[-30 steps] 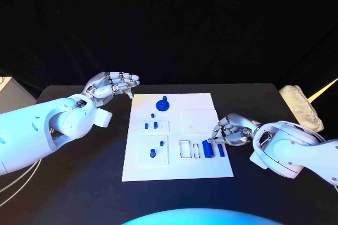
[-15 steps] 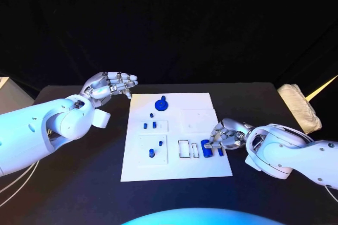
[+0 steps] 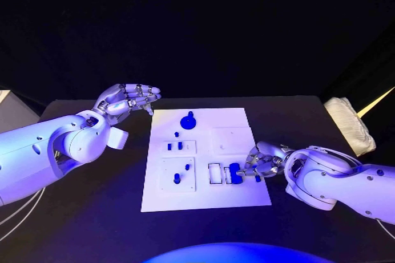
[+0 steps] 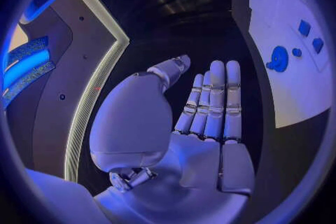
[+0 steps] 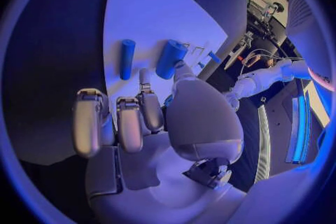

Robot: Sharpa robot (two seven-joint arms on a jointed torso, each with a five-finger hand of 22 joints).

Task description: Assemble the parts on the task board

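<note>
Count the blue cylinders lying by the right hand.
2. The thin cylinder lies on the task board; the thick cylinder lies beside it, at the thumb of the right hand. More may be hidden beneath the hand.

Rounded white arm shells end in the silver segmented-fingered left hand [image 3: 125,101] and right hand [image 3: 265,159].

white task board [image 3: 238,197], blue parts [image 3: 188,123], black table [image 3: 99,217], silver hand [image 3: 265,158]

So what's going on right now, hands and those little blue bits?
Left hand open, raised beside the task board. Right hand fingers touching the thick blue cylinder on the board; grip unclear. Thin blue cylinder lies beside it. Nothing blocking.
</note>
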